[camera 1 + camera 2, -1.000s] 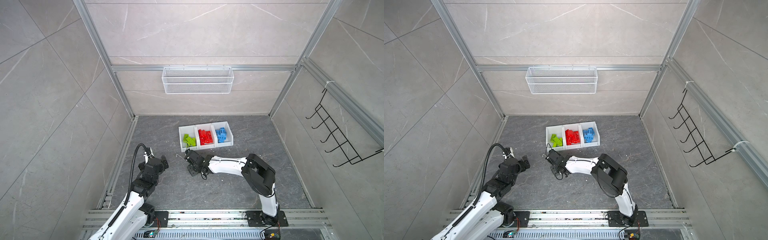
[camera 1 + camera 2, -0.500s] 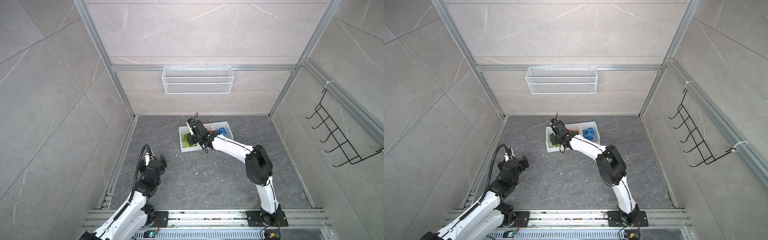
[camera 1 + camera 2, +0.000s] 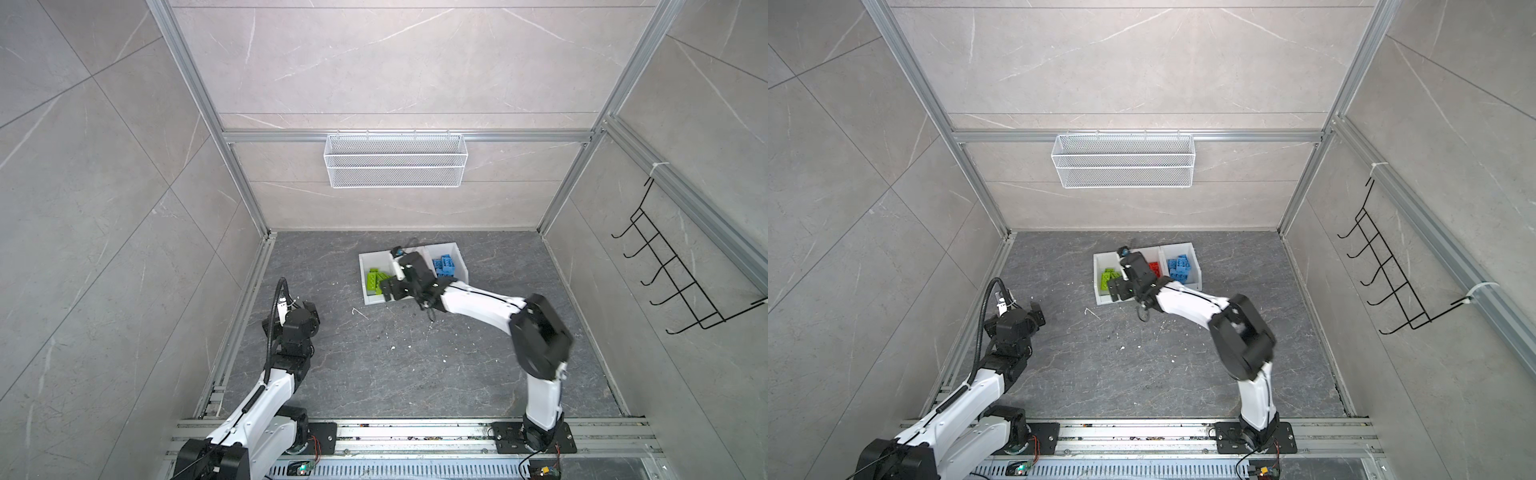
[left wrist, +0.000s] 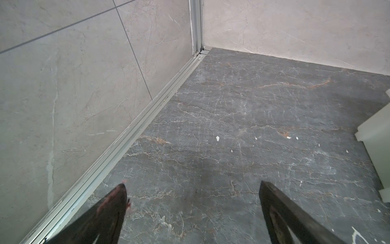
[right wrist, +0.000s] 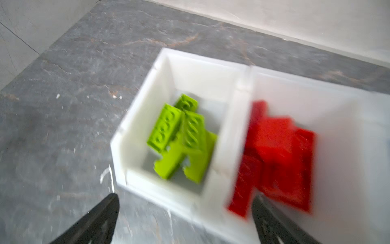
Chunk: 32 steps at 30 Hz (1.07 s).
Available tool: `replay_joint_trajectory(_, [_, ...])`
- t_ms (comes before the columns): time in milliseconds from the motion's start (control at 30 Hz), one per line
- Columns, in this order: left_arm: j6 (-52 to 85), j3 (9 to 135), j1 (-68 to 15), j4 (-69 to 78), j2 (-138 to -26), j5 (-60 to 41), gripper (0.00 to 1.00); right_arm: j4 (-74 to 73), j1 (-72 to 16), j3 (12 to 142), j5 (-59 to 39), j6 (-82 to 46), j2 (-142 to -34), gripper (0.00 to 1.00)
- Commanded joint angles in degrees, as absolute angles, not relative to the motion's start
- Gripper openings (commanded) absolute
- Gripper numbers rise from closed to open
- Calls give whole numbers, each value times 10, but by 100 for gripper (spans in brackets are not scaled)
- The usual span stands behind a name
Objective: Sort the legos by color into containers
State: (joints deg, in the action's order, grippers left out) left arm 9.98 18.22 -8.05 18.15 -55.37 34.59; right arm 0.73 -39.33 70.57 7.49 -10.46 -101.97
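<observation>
The right gripper [image 5: 185, 197] hangs with its jaws spread wide and nothing between them, over the low front of the bins [image 3: 362, 278], which sit just below the centre of the frame in both top views. Green bricks [image 5: 179, 139] fill the left bin, red bricks [image 5: 278, 152] the middle and blue bricks [image 3: 444, 266] the right. This looks like the end of a drop-off. The wrist picture is smeared, so the count is unsure.

No loose brick shows on the floor [image 3: 395, 365], so the next move calls for lifting clear of the rim.

The left gripper [image 4: 193, 184], also wide and empty, hovers at lower left. The floor is dark veined stone with pale specks [image 3: 392, 347]. Grey tiled walls [image 3: 104, 187] carry a wire basket [image 3: 395, 160] and a hook rack [image 3: 673, 282].
</observation>
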Motion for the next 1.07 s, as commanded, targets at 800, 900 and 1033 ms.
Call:
replay_joint_trajectory(800, [31, 203, 17, 486, -855, 131, 100, -577, -68, 182, 186, -30, -879, 100])
replay_joint_trajectory(900, [31, 202, 17, 485, -854, 130, 100, -561, -61, 188, 170, -37, -877, 100])
replay_joint_trajectory(1033, [31, 202, 16, 485, -854, 130, 100, -559, -61, 187, 171, -37, -875, 100])
